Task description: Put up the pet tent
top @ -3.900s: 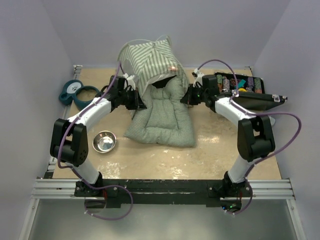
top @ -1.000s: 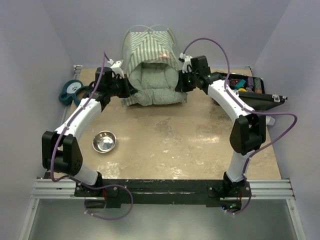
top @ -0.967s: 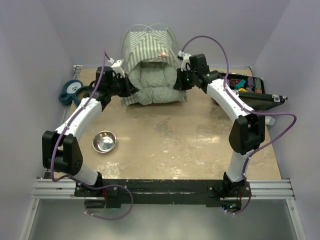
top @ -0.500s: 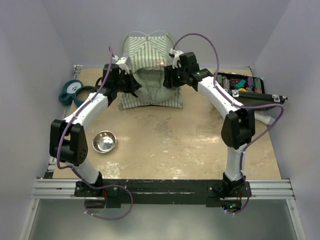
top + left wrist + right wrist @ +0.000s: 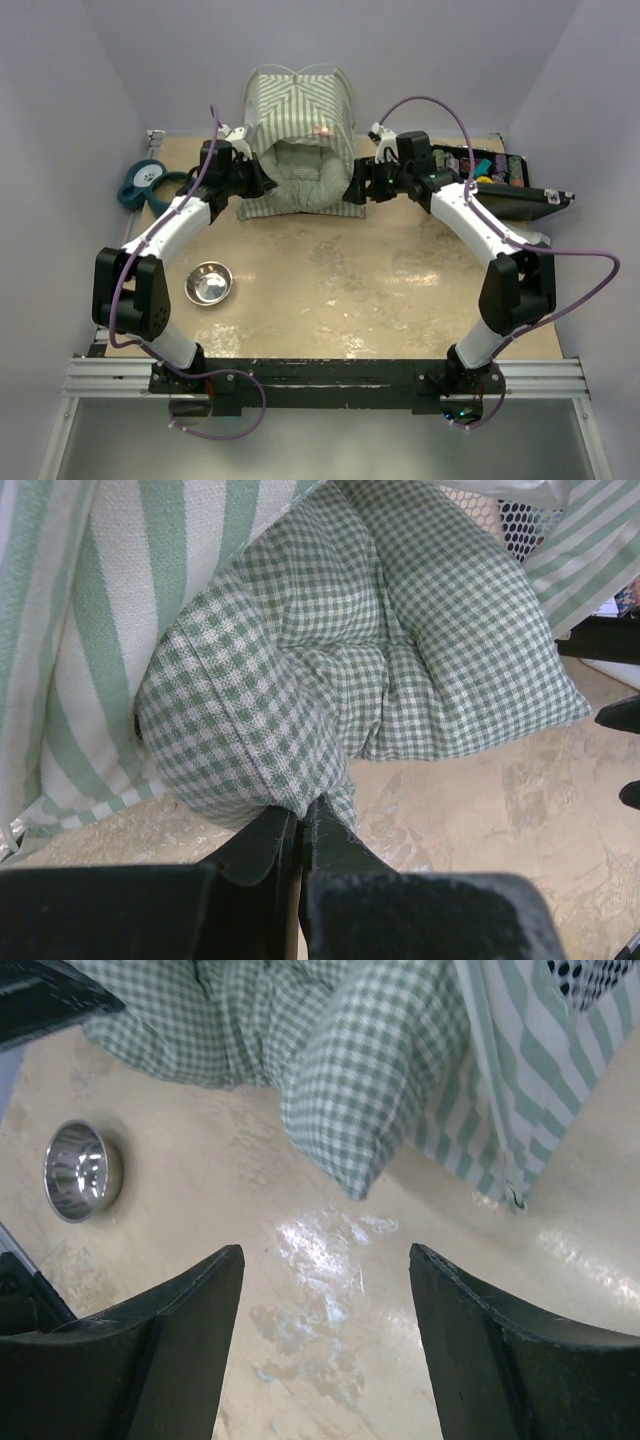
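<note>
Pet tent (image 5: 300,98) upright, cushion (image 5: 303,176) partly inside.

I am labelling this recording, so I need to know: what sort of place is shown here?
Probably a robot test cell staged as a pet corner: plain lilac walls, a metal rail at the near edge, and a pet tent and steel bowl on the table.

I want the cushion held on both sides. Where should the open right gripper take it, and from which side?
Probably best is the free right corner of the cushion, coming in low from the front right. It pokes out of the tent as a thin folded point, off the striped wall, so the right gripper can straddle it with its open jaws. The left gripper pinches the opposite corner.
</note>
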